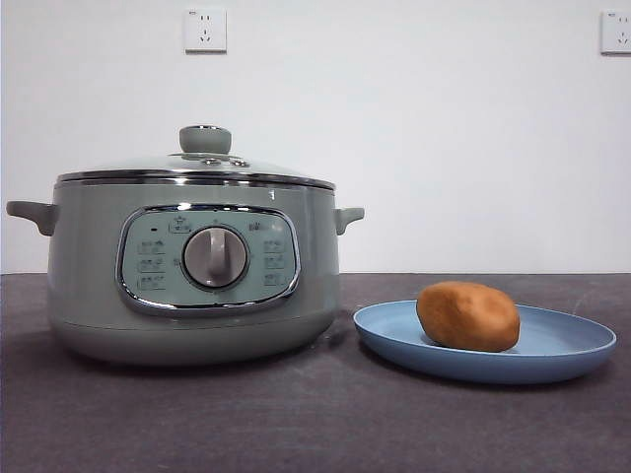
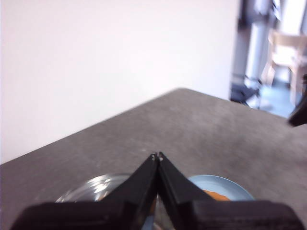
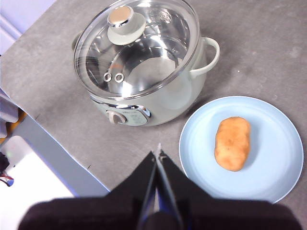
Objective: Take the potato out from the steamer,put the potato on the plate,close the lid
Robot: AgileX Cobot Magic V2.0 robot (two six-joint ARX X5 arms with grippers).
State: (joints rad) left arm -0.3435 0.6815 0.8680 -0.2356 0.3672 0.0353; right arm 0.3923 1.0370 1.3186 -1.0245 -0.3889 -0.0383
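Left gripper (image 2: pixel 157 155): jaws closed, tips meeting, nothing between them. It hangs clear above the bench (image 2: pixel 192 124), touching nothing; the lid's glass and the edge of the plate show just past its jaws.

Right gripper (image 3: pixel 158 152): jaws closed tip to tip, empty. It sits high over the bench, with the steamer's control panel and the plate's rim below it, in contact with neither.

Steamer (image 1: pixel 197 266): pale green, chrome rim, two side handles. Lid (image 1: pixel 197 168) seated flat on the rim, green knob (image 1: pixel 205 139) upright on top.

Plate (image 1: pixel 567 345): light blue, on the bench just beside the steamer, by its right handle, apart from the pot wall.

Potato (image 1: pixel 468 315): orange-brown, lying on its side on the plate, near the plate's middle.

Writing: the panel (image 1: pixel 209 258) carries small symbols and characters around the central dial; too small to read. No brand name legible.

Wall behind steamer: two white sockets (image 1: pixel 205 30).
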